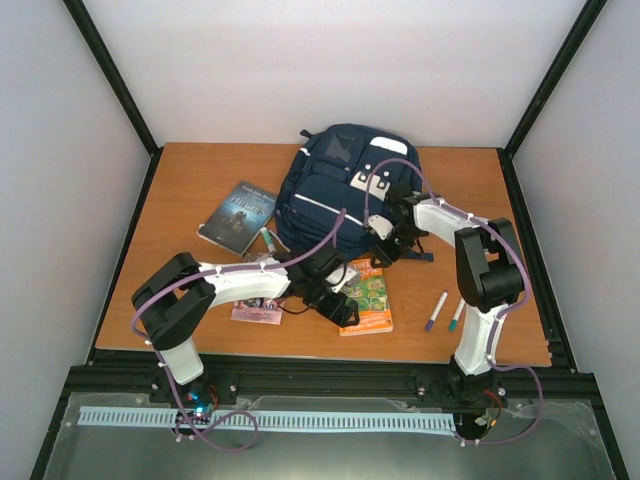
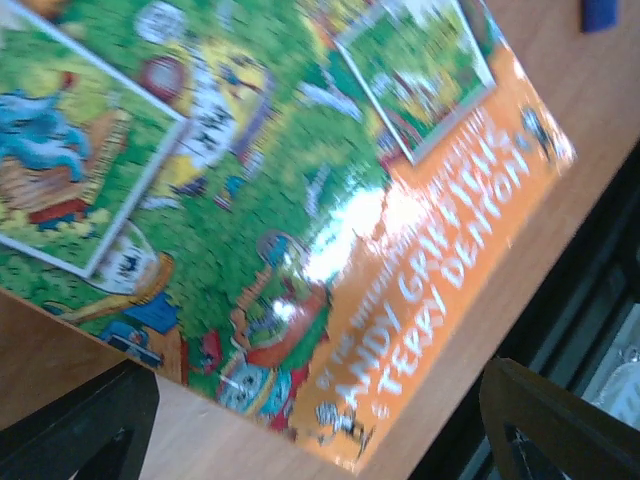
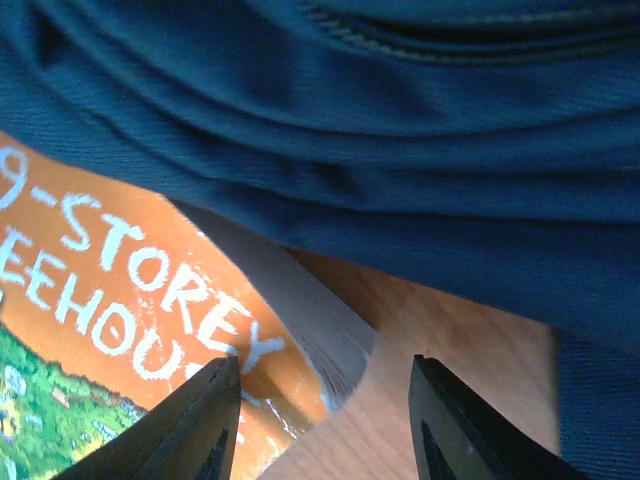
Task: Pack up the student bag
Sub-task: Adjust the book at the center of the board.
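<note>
The navy student bag point(image 1: 345, 190) lies at the back middle of the table; its fabric fills the top of the right wrist view point(image 3: 400, 130). An orange and green picture book point(image 1: 368, 297) lies flat in front of it, its top edge against the bag. My left gripper point(image 1: 345, 305) is open just above the book's near left part; the cover point(image 2: 300, 200) fills the left wrist view between its fingers point(image 2: 80, 430). My right gripper point(image 1: 385, 250) is open and low at the bag's front edge, its jaws standing either side of the book's far corner point(image 3: 330, 340).
A dark book point(image 1: 238, 215) lies left of the bag, a green marker point(image 1: 268, 240) beside it. A pink booklet point(image 1: 258, 310) lies under the left arm. Two markers point(image 1: 436, 311) lie right of the picture book. The table's front edge point(image 2: 520, 300) is close to the book.
</note>
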Robot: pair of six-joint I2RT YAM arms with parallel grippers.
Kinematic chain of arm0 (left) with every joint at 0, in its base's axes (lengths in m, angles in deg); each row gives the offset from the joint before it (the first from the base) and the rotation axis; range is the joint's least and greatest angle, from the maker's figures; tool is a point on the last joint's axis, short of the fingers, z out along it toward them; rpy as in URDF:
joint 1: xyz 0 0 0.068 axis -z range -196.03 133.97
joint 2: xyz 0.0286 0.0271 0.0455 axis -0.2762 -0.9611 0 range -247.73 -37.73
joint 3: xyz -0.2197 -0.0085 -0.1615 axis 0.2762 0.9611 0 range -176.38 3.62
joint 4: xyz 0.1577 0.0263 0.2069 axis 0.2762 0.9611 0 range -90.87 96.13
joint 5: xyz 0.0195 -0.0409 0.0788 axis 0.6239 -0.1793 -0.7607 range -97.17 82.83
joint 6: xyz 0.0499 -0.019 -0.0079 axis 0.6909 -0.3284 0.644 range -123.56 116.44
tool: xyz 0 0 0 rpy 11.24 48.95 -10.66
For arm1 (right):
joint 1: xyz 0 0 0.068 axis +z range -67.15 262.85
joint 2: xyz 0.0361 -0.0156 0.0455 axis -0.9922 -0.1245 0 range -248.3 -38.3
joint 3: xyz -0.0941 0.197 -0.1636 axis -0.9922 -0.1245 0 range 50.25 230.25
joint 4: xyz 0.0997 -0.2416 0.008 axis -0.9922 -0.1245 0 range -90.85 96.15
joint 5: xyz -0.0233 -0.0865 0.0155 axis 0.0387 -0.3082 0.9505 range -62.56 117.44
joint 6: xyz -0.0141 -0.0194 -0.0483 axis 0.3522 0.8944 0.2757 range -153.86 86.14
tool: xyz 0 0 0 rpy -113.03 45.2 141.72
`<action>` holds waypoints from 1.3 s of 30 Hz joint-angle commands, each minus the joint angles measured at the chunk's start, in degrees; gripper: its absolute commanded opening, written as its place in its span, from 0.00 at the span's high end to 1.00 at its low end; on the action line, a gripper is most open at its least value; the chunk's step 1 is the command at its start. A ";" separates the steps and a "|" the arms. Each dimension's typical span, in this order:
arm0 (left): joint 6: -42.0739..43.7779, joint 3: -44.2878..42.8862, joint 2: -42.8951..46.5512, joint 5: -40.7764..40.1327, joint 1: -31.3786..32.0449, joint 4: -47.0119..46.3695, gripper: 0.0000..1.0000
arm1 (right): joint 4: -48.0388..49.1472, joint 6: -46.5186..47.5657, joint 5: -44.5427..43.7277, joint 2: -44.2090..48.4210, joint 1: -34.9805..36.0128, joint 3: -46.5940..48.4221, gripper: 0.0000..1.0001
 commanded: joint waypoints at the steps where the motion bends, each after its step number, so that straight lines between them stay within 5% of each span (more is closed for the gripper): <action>1: 3.04 -3.92 -1.06 -0.07 3.31 0.46 0.09 | 1.81 -2.32 -2.17 1.11 -2.79 0.11 0.52; 7: 1.51 -0.96 3.83 -4.25 3.34 0.77 0.09 | -1.32 -3.48 -1.19 9.46 -8.42 -3.80 0.35; 20: -10.67 -2.18 7.28 -27.79 0.84 7.97 0.00 | -4.46 4.62 10.70 15.62 -9.27 -12.13 0.38; 28: -17.72 4.44 16.20 -25.37 -5.51 -4.64 0.00 | -0.25 3.46 15.49 8.69 -8.92 -14.99 0.46; 39: -24.88 8.17 10.46 -11.27 -7.89 -11.93 0.07 | 1.16 2.83 18.02 6.35 -8.61 -15.44 0.55</action>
